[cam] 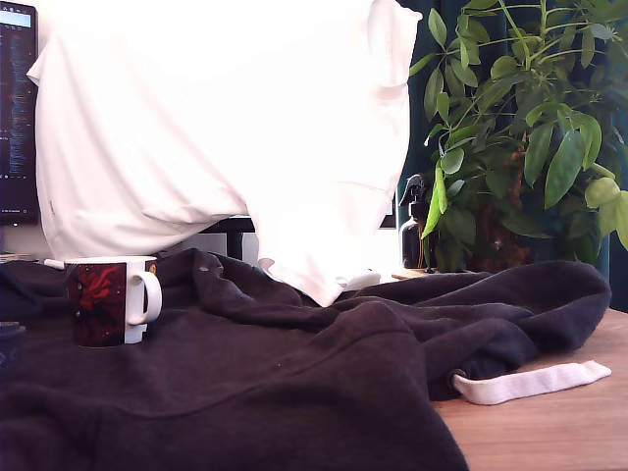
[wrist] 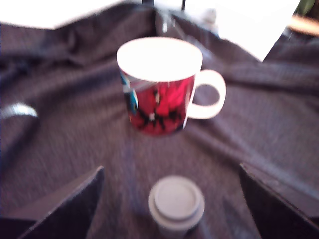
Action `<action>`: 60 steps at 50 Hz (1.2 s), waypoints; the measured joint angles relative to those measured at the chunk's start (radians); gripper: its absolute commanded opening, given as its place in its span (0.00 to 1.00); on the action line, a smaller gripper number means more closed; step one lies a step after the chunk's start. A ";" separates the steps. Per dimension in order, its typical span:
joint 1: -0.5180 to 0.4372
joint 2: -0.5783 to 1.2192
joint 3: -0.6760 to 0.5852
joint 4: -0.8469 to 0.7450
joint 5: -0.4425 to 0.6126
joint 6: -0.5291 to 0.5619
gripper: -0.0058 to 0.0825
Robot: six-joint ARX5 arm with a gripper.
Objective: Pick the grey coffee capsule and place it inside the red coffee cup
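Sitting on a dark cloth, the red coffee cup is at the exterior view's left. It stands up straight, and its white handle points to the exterior view's right. Part of the gripper shows at that view's left edge.

Behind the cup a big white cloth hangs down. At the far left edge of the exterior view is part of a dark screen with tiny lines of writing, too small to read. Going right, a dark spray bottle stands by a green plant. Low on the right a white strap lies on the wooden table, at the edge of the dark cloth.

In the wrist view the gripper has its two dark fingers spread wide apart, one on each side. They touch nothing. The grey coffee capsule stands on the dark cloth right between them, flat round end up. The red coffee cup is just past the capsule, straight ahead of the gripper, and not touching it. The inside of the cup glows so white that I cannot tell if anything is in it. The cup has a red and black picture on its side, a bit blurry. No words can be read on the cup or the capsule.
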 measured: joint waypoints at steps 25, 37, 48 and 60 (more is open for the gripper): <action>0.000 0.226 0.019 0.097 0.024 0.000 0.38; 0.000 0.226 0.021 0.101 0.027 0.000 0.19; 0.000 0.226 0.021 0.159 0.027 0.000 0.19; 0.000 0.226 0.027 0.356 0.026 0.000 0.19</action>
